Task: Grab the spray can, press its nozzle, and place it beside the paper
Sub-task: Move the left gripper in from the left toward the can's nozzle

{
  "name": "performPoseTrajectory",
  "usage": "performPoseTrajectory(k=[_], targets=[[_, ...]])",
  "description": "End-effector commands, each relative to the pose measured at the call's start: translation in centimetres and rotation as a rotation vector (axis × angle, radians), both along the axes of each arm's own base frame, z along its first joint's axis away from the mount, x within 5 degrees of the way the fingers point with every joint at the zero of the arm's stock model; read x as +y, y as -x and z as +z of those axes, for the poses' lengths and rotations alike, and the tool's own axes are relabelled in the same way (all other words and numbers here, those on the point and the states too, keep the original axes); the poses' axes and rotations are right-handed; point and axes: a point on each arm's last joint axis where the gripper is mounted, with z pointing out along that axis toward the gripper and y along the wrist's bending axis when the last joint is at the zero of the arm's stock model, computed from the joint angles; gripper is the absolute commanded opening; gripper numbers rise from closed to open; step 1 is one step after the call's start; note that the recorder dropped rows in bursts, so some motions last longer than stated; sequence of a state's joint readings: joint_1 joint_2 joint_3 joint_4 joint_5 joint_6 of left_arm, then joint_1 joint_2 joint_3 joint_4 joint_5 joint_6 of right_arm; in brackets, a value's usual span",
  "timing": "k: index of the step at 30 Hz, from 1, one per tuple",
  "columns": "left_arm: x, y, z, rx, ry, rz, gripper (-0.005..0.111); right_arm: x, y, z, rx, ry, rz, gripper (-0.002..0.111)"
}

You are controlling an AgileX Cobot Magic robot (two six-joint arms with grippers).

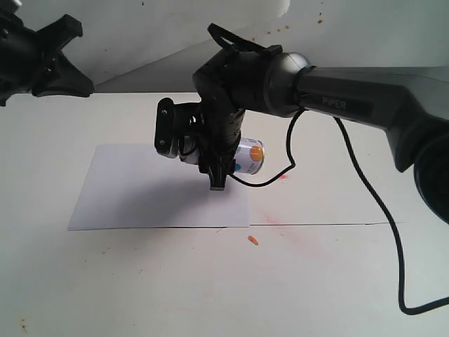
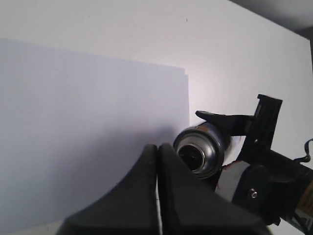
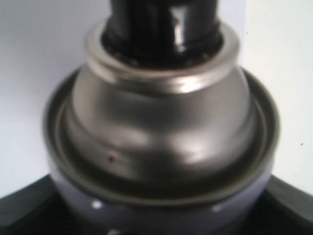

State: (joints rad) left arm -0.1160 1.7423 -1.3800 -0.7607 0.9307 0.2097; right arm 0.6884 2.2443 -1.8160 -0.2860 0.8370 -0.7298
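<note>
Right pincer [image 1: 223, 167]: clamped around spray can [image 1: 250, 156], over right edge of paper [image 1: 140, 189].
Left pincer [image 2: 157, 191]: tips pressed together.
Nozzle [image 3: 164, 24]: black, on silver dome.
Table [image 1: 337, 281]: paper lies flat.

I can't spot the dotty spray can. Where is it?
Near the middle of the exterior view, the spray can is gripped in the right tool, by the right edge of the paper.

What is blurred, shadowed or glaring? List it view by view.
Exterior view: sharp; the right arm throws a soft grey shadow across the flat white paper sheet. Left wrist view: the left gripper, close to the lens, is a blurred black mass. Right wrist view: the white polka-dot spray can is soft-focused, with glare on its silver shoulder and small black nozzle.
</note>
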Motion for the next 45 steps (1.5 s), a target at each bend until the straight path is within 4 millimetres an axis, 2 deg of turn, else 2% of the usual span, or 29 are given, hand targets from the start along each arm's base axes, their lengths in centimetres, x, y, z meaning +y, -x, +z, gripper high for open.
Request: performPoseTrajectory(k=[1, 3, 7, 14, 26, 34, 45], targets=[[-0.9, -2.1, -1.6, 0.054, 0.011, -0.131, 0.000, 0.1, -0.2, 0.7, -0.030, -0.008, 0.011, 0.000], [-1.4, -3.2, -3.3, 0.123, 0.045, -0.183, 0.000, 0.3, -0.3, 0.8, -0.047, -0.022, 0.018, 0.000], [-2.5, -4.1, -5.3, 0.136, 0.169, -0.303, 0.000, 1.0, -1.0, 1.2, -0.135, -0.097, 0.055, 0.000], [-2.5, -4.1, -5.7, 0.130, 0.164, -0.329, 0.000, 0.7, -1.1, -0.7, -0.086, -0.032, 0.047, 0.000], [-3.5, -3.9, -6.0, 0.100, 0.136, -0.384, 0.000, 0.4, -0.9, -0.7, -0.060, -0.009, 0.030, 0.000], [-3.7, -4.5, -9.1, 0.144, 0.155, -0.406, 0.000, 0.4, -0.9, -0.8, -0.057, -0.005, 0.028, 0.000], [-4.1, -4.9, -11.3, 0.150, 0.211, -0.440, 0.000, -1.1, -1.9, -0.8, -0.050, -0.021, -0.033, 0.000]])
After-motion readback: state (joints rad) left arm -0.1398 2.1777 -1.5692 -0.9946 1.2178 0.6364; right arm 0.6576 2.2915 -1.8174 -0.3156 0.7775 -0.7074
